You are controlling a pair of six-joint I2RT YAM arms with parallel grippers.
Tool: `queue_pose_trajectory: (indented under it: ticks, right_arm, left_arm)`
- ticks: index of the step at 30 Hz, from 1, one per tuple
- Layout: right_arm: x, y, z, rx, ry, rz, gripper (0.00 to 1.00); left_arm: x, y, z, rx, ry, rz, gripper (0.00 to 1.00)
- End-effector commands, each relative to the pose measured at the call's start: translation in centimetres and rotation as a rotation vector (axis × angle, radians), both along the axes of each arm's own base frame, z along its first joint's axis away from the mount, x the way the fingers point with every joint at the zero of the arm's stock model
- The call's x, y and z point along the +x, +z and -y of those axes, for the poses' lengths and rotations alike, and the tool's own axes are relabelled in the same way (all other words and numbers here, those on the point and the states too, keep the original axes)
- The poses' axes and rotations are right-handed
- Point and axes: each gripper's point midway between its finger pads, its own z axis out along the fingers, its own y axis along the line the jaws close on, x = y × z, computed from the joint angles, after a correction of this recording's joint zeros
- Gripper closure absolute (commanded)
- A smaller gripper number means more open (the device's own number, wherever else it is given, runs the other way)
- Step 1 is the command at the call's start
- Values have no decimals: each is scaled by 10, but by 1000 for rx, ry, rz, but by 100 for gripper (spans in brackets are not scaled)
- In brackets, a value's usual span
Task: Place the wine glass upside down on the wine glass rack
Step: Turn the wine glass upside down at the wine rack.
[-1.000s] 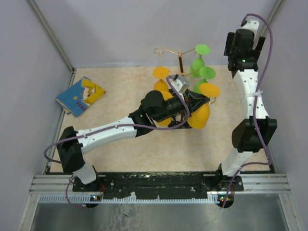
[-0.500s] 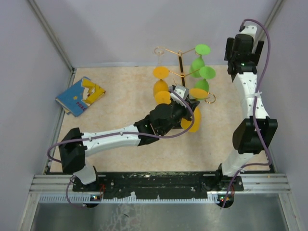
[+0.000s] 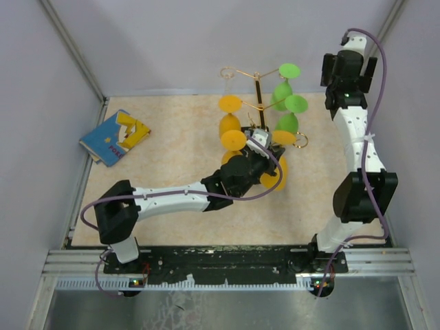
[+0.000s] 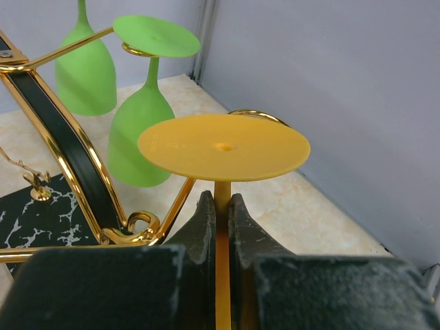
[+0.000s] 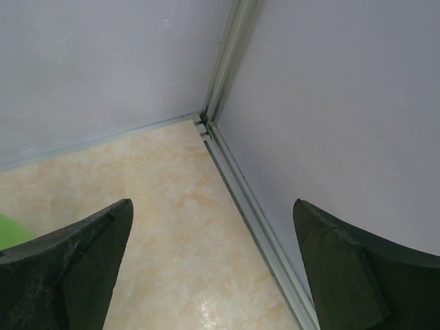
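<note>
The wine glass rack is a gold wire stand at the table's back middle. Two green glasses and two orange glasses hang upside down on it. My left gripper is shut on the stem of an orange wine glass, held foot-up in front of the rack. In the left wrist view the gripper clamps the stem under the flat orange foot, level with a gold scroll arm end. The rack's gold post and black marbled base lie to the left. My right gripper is open and empty, high at the back right corner.
A blue and yellow booklet lies at the back left of the table. Grey walls close the back and sides, with a corner rail under my right gripper. Two green glasses hang close behind the held glass.
My left arm has swung the orange glass left and toward the near side, turning it more upright under the rack's right arm. The right arm has barely moved.
</note>
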Motion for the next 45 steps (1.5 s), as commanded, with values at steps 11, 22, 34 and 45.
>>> queue_pose_trajectory:
  ticks: [11, 22, 34, 45]
  right_arm:
    - [-11, 43, 9, -28, 6, 134, 1]
    - [-12, 46, 15, -7, 3, 147, 1]
    - [-16, 49, 17, 1, 15, 169, 1]
    - [-20, 51, 20, 4, 11, 176, 1]
  left_arm:
    - [8, 6, 17, -75, 16, 77, 100]
    - [2, 9, 47, -76, -106, 199, 100]
    - [2, 8, 59, -53, -130, 272, 100]
    - [-12, 1, 82, 11, -253, 365, 100]
